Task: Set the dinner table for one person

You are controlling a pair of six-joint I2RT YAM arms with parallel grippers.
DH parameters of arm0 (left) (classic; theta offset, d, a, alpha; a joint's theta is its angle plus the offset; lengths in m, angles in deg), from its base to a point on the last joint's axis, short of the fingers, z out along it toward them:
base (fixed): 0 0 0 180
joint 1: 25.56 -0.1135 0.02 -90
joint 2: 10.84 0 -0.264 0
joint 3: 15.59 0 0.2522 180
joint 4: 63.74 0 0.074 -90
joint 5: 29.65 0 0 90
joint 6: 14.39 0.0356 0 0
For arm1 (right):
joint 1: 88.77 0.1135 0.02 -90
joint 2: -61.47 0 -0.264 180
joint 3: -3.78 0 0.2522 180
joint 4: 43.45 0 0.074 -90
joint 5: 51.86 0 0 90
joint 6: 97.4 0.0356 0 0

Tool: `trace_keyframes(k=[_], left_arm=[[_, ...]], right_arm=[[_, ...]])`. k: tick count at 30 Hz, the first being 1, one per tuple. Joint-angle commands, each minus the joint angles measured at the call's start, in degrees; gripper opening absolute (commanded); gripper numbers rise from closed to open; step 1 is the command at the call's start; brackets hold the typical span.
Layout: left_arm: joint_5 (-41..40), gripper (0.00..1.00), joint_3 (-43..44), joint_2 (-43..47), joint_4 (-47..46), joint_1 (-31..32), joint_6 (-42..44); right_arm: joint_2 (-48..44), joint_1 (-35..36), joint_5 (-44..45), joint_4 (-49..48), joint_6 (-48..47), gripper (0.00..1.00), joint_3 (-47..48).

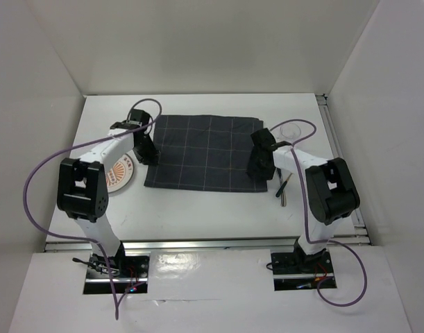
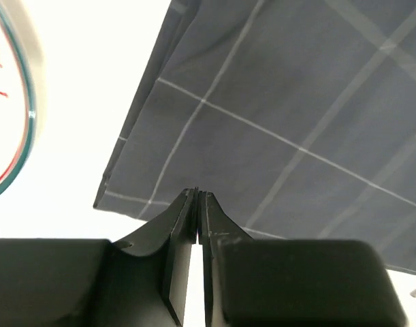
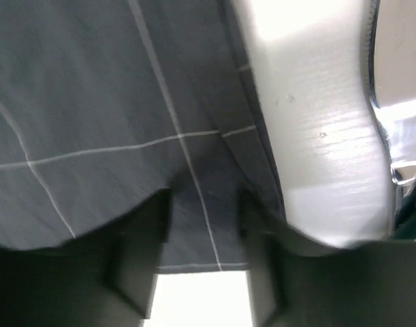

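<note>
Big white desk [image 1: 218, 215] lay under both arms, dark checked mat [image 1: 201, 152] on it, left tool [image 2: 196, 199] closed at mat's 9 o'clock edge, right tool [image 3: 202, 208] open at 3 o'clock edge.

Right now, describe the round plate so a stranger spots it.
On the large white tabletop lies a dark grey checked cloth mat. Left of it, partly under the left arm, sits the round white plate. Only it has orange-red markings and a teal rim.

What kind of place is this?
Probably a robotics test booth, not a home: plain white walls box in the dinner table, with the left arm and the right arm bolted at its edge.
</note>
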State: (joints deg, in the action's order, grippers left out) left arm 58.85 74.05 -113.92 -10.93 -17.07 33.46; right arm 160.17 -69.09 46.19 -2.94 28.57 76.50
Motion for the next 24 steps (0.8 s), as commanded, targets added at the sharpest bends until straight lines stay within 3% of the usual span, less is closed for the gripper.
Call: trace_keyframes(k=[1,3,6,11,12,14,15,18,24], left_arm=[[-1.67,0.23,2.87,5.87,2.87,-0.93,0.49],[-1.67,0.23,2.87,8.51,2.88,-3.55,0.49],[1.75,0.23,0.52,11.06,1.12,-8.81,0.49],[10.97,0.19,-3.18,11.77,-3.18,-11.92,2.51],[12.21,0.19,-3.19,11.77,-4.84,-10.96,3.12],[15.36,0.16,-3.19,9.86,-5.65,-7.71,4.80],[15.38,0.09,-3.19,8.71,-5.65,-5.09,5.32],[13.90,0.04,-3.19,4.13,-6.18,-1.73,5.51],[8.80,0.00,-10.12,0.87,-11.19,-0.49,1.64]], right_arm=[[-4.82,1.41,1.79,2.78,-3.62,0.64,5.89],[-7.10,1.94,1.26,2.79,-5.46,0.73,8.27],[-8.34,2.46,-0.23,3.49,-6.87,0.73,13.45],[-8.34,2.47,-3.39,4.02,-6.87,0.31,15.31],[-8.34,2.47,-4.09,4.02,-7.40,0.28,14.70],[-7.64,2.47,-4.62,4.02,-7.40,0.28,14.69],[-7.12,2.47,-5.24,4.02,-7.40,0.28,14.69],[-7.11,2.47,-6.47,4.55,-8.10,0.28,16.62],[-5.88,2.47,-7.00,6.39,-9.77,0.28,19.70]])
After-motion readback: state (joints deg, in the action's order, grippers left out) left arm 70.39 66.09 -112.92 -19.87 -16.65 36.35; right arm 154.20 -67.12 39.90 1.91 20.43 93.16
